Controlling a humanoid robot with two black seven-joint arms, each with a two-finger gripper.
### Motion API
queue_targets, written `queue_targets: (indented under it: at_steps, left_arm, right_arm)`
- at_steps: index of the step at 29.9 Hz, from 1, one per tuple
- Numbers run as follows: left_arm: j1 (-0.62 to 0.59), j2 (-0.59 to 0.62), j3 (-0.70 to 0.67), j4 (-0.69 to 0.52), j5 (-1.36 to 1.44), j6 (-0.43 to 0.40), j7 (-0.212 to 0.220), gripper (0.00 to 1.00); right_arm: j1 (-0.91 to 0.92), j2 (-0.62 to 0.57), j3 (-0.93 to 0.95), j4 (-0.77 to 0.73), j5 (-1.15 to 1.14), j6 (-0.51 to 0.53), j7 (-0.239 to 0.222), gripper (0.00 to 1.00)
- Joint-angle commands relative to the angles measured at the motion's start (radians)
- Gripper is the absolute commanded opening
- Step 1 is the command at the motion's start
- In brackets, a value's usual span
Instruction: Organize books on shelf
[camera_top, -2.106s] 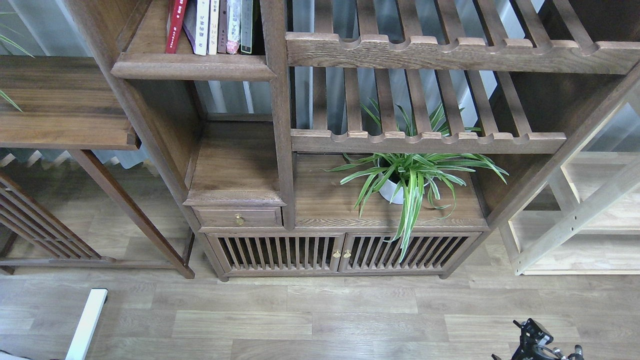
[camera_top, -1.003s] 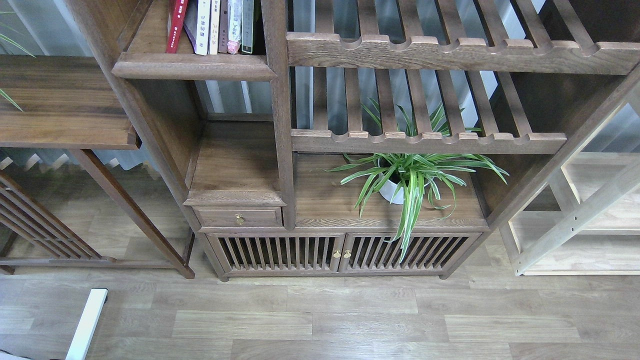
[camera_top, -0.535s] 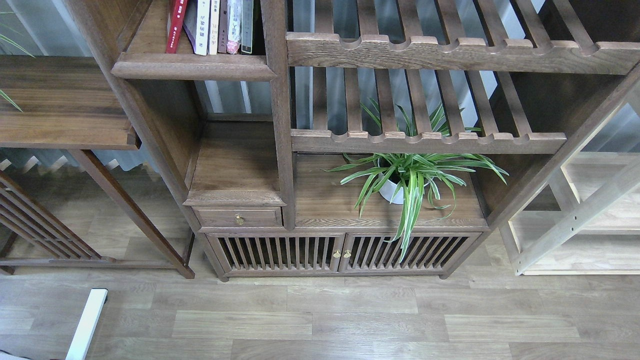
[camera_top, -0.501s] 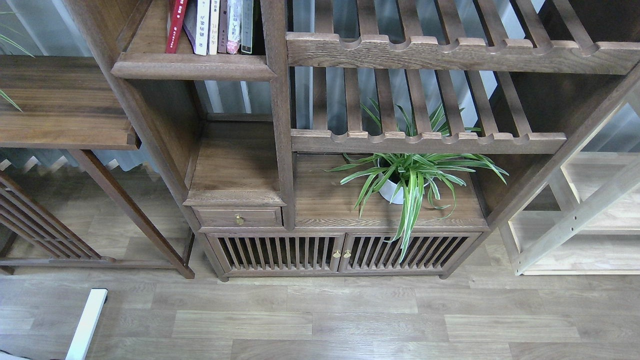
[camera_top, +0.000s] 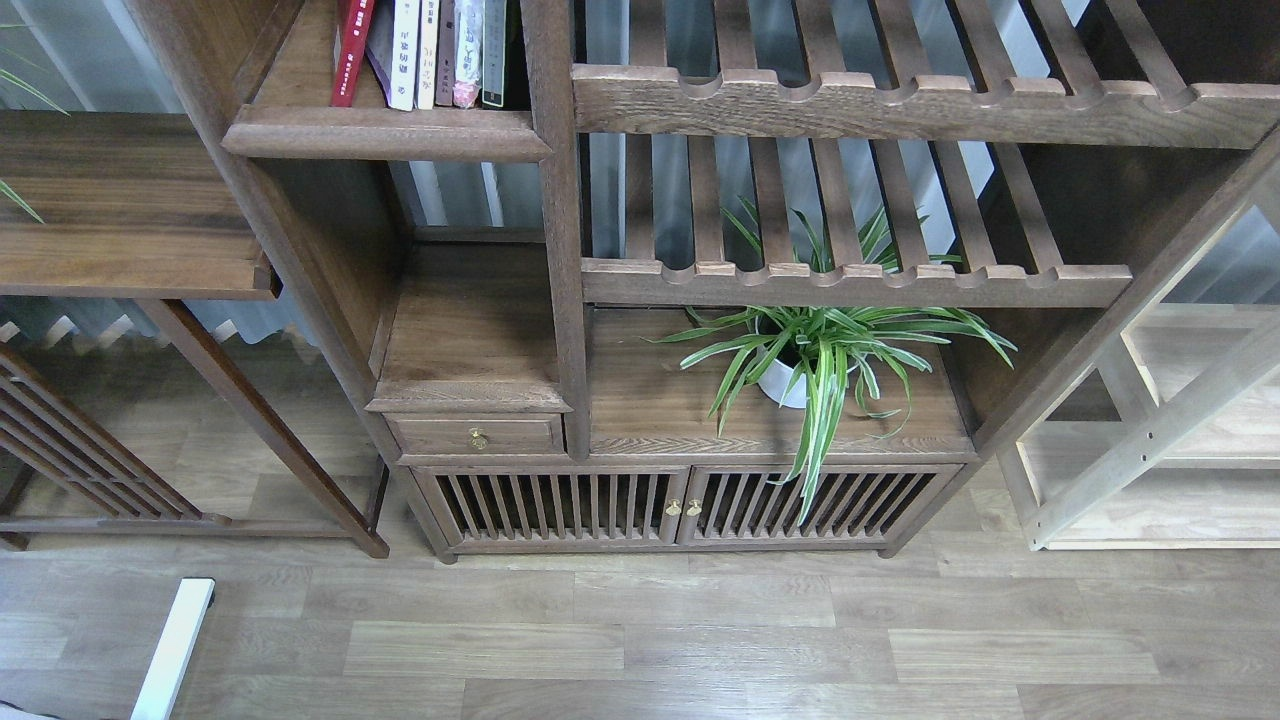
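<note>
Head view has neither arm anywhere in it, so no jaws to look at and I can't tell if they're released or clenched. Books (camera_top: 425, 50) stand upright in a row on the dark-brown shelf (camera_top: 385, 133) at top left: red spine at the left end, then white and cream ones, packed toward the post on the right. Below sits a small drawer (camera_top: 478, 436) with a brass knob. A spider plant (camera_top: 815, 350) in a white pot stands on the cabinet surface (camera_top: 660, 400) under the slatted racks (camera_top: 850, 270). Wood-plank floor (camera_top: 640, 640) in front.
</note>
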Motion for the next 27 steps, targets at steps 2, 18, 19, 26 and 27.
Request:
queue_targets:
  at_steps: [2, 18, 19, 26, 27]
  left_arm:
    - [0.0, 0.0, -0.01, 0.006, -0.02, -0.003, 0.025, 0.99]
    - [0.0, 0.0, 0.01, -0.003, -0.007, -0.001, 0.018, 0.99]
    - [0.0, 0.0, 0.01, -0.002, -0.007, -0.001, 0.018, 0.99]
    - [0.003, 0.0, 0.01, 0.002, -0.007, -0.001, 0.019, 0.99]
    - [0.005, 0.0, 0.01, 0.002, -0.007, -0.001, 0.019, 0.99]
  right_arm:
    - [-0.009, 0.006, 0.047, -0.161, 0.009, -0.025, -0.068, 1.0]
    - [-0.044, 0.041, -0.025, -0.163, -0.04, -0.021, -0.027, 1.0]
    - [-0.043, 0.041, -0.024, -0.163, -0.04, -0.021, -0.027, 1.0]
    - [-0.025, 0.041, -0.024, -0.161, -0.04, -0.021, -0.024, 1.0]
    - [-0.023, 0.041, -0.022, -0.161, -0.04, -0.021, -0.024, 1.0]
